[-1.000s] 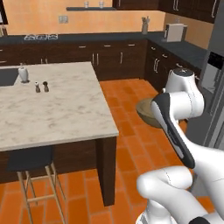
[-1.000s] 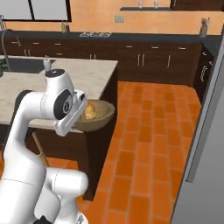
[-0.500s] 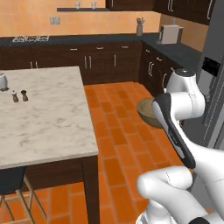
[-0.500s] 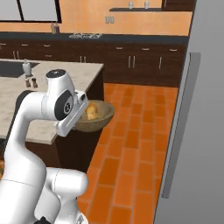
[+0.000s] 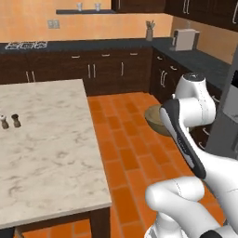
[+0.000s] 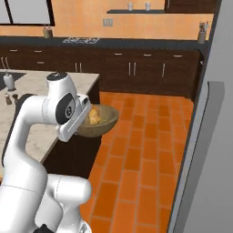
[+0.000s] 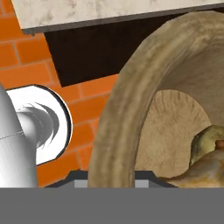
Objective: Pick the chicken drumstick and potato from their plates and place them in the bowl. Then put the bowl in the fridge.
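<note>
Salt and pepper shakers, two small dark ones, stand on the pale marble island top at the left of the left base view. Beside the island runs the orange tile floor. Above that floor, the round tan-brown wooden bowl hangs at the end of the white arm, well off the ground. In the right base view the bowl sits between the arm's white hand and the floor, and a golden lump of food shows inside it. The tall grey steel fridge stands at the far right, apart from the bowl. In the hand view the bowl's thick rim is very close, and a yellowish-tan lumpy piece lies inside. The jaws are closed on the bowl's rim.
</note>
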You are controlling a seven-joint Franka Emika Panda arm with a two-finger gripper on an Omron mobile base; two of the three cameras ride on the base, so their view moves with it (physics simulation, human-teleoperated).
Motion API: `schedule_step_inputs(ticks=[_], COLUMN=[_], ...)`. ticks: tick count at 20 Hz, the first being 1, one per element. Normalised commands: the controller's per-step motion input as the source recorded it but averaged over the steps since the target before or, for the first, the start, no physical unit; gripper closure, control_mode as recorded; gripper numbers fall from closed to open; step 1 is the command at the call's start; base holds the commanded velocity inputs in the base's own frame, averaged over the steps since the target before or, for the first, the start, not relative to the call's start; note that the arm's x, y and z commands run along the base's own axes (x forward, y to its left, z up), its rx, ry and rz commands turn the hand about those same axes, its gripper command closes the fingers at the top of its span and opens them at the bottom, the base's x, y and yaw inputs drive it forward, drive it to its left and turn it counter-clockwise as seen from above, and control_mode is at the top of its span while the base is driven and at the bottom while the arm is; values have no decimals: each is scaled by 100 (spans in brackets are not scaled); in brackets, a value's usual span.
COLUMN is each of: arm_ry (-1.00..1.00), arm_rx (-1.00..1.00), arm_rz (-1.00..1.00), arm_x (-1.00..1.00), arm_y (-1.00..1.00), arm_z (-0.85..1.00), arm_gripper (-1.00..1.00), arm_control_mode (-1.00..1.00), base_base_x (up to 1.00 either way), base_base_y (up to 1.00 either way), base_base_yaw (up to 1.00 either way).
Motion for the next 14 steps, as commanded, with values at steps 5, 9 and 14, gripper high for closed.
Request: schedule_step_inputs(ticks=[5, 9, 14], arm_ry=[0, 0, 0], arm_rx=[0, 0, 0], arm_rz=[0, 0, 0], arm_x=[0, 0, 0], arm_y=[0, 0, 0], arm_z=[0, 0, 0], arm_gripper=[100, 100, 100], arm_control_mode=[100, 100, 100], base_base_x=[88, 81, 24], base_base_y=[-6, -11, -20], base_base_yaw=[-5, -6, -52])
